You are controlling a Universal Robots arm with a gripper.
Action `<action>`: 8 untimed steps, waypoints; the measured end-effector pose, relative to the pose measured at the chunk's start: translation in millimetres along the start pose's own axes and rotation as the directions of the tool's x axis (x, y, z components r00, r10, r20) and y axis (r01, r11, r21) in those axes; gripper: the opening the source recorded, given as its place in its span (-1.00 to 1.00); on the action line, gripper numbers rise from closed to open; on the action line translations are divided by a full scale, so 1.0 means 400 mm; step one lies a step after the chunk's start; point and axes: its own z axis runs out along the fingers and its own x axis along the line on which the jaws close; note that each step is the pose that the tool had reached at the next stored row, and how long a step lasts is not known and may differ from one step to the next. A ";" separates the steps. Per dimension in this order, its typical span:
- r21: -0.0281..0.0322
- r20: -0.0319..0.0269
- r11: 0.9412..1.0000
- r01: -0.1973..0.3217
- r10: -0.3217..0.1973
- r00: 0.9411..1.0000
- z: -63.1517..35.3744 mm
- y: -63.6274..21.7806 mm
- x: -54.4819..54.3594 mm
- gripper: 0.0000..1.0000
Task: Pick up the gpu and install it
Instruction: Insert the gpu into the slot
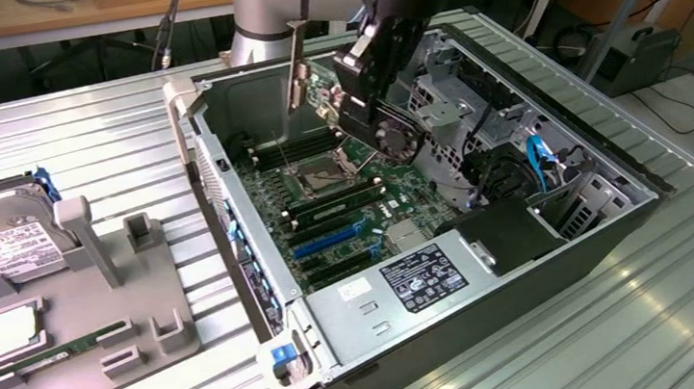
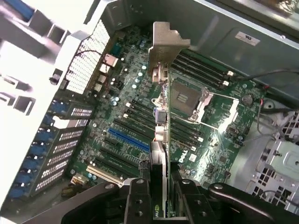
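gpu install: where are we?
Done: pickup. The slim dark GPU card with a silver-beige bracket is clamped between the black fingers.
In hand: it hangs above the green motherboard inside the open grey computer case.
Left: seating. The card is not yet in any slot, and the long blue slot is bare.
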 end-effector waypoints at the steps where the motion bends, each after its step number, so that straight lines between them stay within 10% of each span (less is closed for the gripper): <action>1: 0.000 -0.002 1.000 0.018 -0.018 1.000 0.000 0.000 0.000 -0.47; 8: 0.001 -0.020 0.977 0.212 -0.212 0.977 0.001 0.000 0.000 -0.47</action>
